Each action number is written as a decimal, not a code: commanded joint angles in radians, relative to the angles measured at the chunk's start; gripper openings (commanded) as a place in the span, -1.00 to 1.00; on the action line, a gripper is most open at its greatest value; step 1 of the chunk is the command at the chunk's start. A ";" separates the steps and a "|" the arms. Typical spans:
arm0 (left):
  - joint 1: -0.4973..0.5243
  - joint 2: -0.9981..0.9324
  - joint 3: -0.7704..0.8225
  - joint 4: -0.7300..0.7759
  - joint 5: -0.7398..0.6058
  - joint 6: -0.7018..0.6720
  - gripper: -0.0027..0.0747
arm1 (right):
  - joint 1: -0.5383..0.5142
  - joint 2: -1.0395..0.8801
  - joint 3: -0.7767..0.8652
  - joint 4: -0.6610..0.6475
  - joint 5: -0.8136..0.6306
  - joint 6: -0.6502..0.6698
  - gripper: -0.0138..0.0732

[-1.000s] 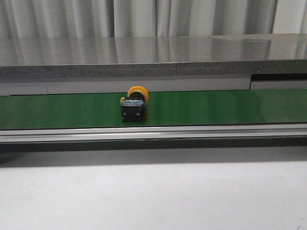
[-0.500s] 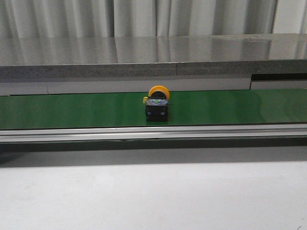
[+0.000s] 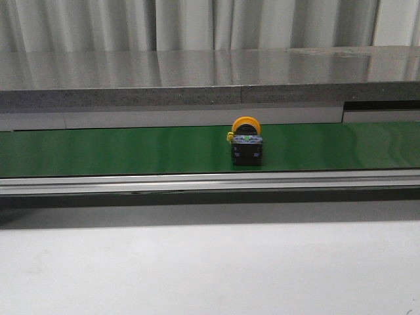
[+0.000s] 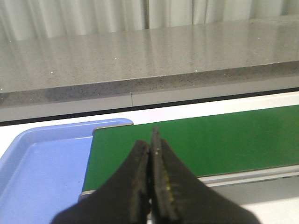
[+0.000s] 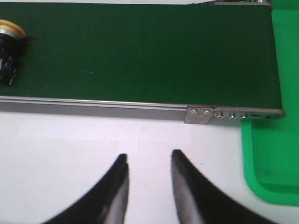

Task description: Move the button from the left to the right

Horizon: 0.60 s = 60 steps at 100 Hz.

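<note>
The button (image 3: 246, 140), with a yellow-orange mushroom head and a black boxy body, lies on the green conveyor belt (image 3: 98, 151), a little right of the middle in the front view. It also shows at the edge of the right wrist view (image 5: 8, 45). My left gripper (image 4: 150, 142) is shut and empty, over the belt's end (image 4: 140, 149) beside a blue tray. My right gripper (image 5: 148, 157) is open and empty, above the white table in front of the belt, well apart from the button. Neither gripper shows in the front view.
A blue tray (image 4: 42, 163) sits at the belt's left end. A green tray (image 5: 275, 158) sits past the belt's right end. A metal rail (image 5: 93, 108) runs along the belt's front edge. A grey stone counter (image 3: 210, 79) rises behind the belt.
The button has moved to the right along the green belt, from left of the middle to right of the middle. No gripper touches it.
</note>
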<state>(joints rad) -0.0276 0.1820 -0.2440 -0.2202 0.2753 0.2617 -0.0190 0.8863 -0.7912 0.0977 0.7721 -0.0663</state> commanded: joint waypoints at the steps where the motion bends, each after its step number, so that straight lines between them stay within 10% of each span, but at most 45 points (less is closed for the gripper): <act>1: -0.007 0.010 -0.026 -0.015 -0.081 -0.002 -0.98 | 0.001 -0.003 -0.037 0.005 -0.053 -0.002 0.48; 60: -0.007 0.010 -0.026 -0.015 -0.081 -0.002 -0.99 | 0.025 0.196 -0.156 0.121 -0.111 -0.099 0.65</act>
<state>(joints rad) -0.0276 0.1820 -0.2440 -0.2202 0.2753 0.2617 -0.0103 1.0357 -0.8790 0.1683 0.7188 -0.1018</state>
